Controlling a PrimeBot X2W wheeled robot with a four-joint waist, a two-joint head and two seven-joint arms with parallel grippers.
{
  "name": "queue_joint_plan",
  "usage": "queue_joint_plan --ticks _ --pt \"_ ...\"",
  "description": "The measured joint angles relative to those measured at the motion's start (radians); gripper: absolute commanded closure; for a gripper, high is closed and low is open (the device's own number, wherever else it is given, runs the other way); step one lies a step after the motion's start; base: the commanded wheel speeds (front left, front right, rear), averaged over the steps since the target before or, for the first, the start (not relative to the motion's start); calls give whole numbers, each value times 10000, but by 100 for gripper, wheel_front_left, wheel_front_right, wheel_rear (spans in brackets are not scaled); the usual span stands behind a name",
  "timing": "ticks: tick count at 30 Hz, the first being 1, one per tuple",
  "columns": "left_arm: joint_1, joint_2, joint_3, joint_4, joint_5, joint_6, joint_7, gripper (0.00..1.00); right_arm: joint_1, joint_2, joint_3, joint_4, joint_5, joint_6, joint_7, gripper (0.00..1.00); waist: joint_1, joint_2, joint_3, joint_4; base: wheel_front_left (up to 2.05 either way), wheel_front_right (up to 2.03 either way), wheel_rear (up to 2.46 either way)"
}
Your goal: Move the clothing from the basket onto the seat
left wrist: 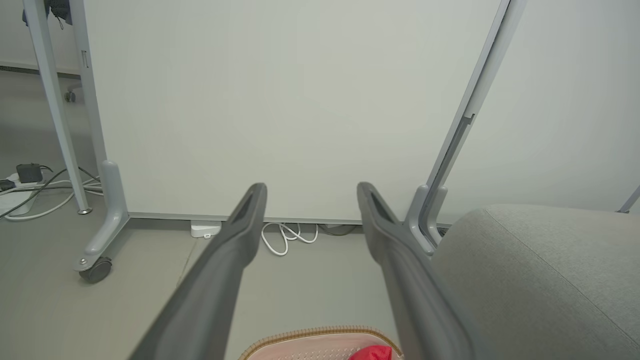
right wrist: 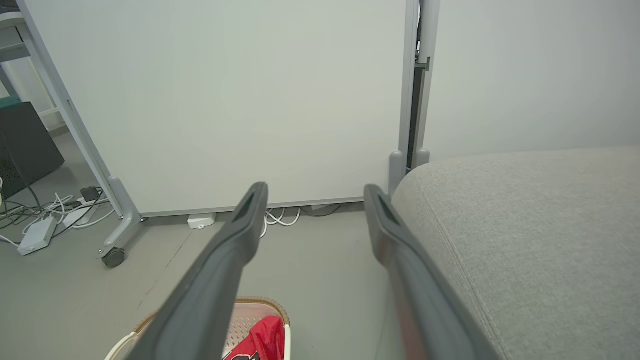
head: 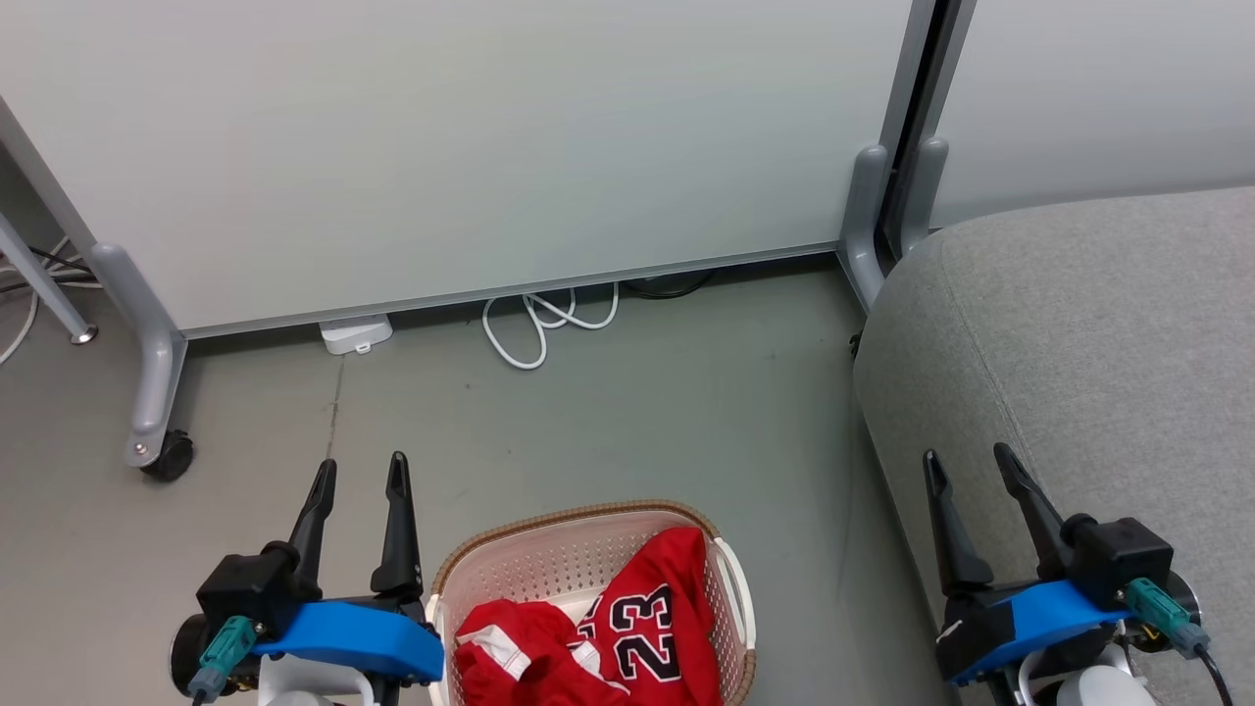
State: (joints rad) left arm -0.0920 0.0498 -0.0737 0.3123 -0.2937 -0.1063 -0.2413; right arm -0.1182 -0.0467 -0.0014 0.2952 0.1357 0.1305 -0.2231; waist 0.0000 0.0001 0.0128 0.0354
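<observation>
Clothing (head: 627, 628) in red was heaped inside the basket (head: 549, 564) on the floor (head: 637, 412), beside the grey seat (head: 1079, 343). The left end effector (head: 363, 463) and right end effector (head: 965, 453) were held wide open and empty, either side of the basket.

I'm seeing red clothing (head: 677, 569) with white trim and a black-and-white 23, a cream perforated basket (head: 549, 561) with brown woven rim, and a light-grey seat (head: 1079, 324).
</observation>
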Motion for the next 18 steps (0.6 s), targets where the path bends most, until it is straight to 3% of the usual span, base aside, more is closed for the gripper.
queue_joint_plan --ticks 18 --pt "-33 2 -75 -2 677 81 -215 0 -21 -6 50 0 -746 0 -205 0 0 0 -8 42 0 0 0"
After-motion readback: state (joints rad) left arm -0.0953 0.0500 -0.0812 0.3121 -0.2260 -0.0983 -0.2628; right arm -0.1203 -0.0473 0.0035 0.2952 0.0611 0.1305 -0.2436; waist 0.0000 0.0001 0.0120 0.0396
